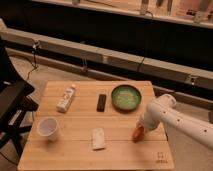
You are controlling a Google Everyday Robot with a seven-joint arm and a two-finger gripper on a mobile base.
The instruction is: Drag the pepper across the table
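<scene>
A dim room with a long dark ledge along the back wall and a bare floor holds a light wooden surface [75, 120] of wide planks. A green bowl [126, 96] sits on its far right part, and everything else is placed from that bowl. Just left of the bowl lies a flat black device [101, 102], and further left a white bottle [66, 98] lies on its side. A white cup [47, 128] stands well to the left of the bowl and nearer the viewer. A flat white packet [98, 138] lies nearer too, slightly left of the bowl. A white robot arm [175, 117] reaches in from the right of the bowl, and its tool [139, 128] hangs low just in front of the bowl. The small orange-red pepper [136, 134] lies at the tool's tip, between the bowl and the near right corner. Whether the tool is apart, together or clamped on the pepper cannot be told, though the two seem to touch. Several things could go wrong from here. The rounded pepper may roll or slip free if the contact is light. A drag away from the bowl to the right may carry it over the edge. A drag leftward may shove the packet, and one toward the bowl may knock it.
</scene>
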